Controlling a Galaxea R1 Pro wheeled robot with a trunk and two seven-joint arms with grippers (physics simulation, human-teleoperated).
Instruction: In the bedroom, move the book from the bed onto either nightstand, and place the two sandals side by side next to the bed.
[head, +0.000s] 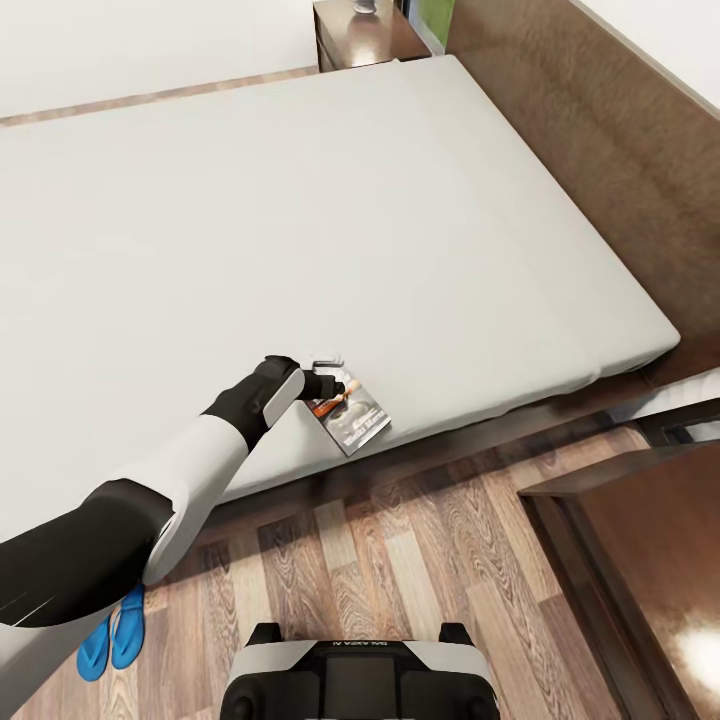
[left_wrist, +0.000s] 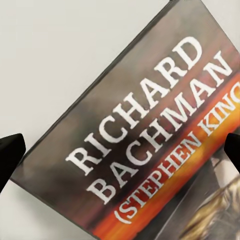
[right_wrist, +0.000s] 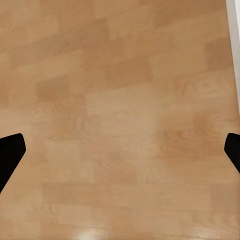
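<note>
The book (head: 353, 417), dark with an orange band and white lettering, lies flat on the pale-grey mattress of the bed (head: 300, 220), right at its near edge. My left gripper (head: 335, 374) hovers directly over the book's upper end, open. In the left wrist view the book (left_wrist: 150, 135) shows large and close, with the gripper (left_wrist: 120, 150) standing wide over the cover and one black fingertip (left_wrist: 10, 155) beside each side. The two blue sandals (head: 112, 632) lie together on the floor at the lower left, partly behind my left arm. My right gripper (right_wrist: 120, 152) is open above bare wood floor.
One nightstand (head: 362, 35) stands at the bed's far corner with a small object on top. A second glossy reddish-brown nightstand (head: 650, 560) is at the near right. The dark headboard (head: 600, 130) runs along the right. My base (head: 360, 675) stands on plank floor beside the bed.
</note>
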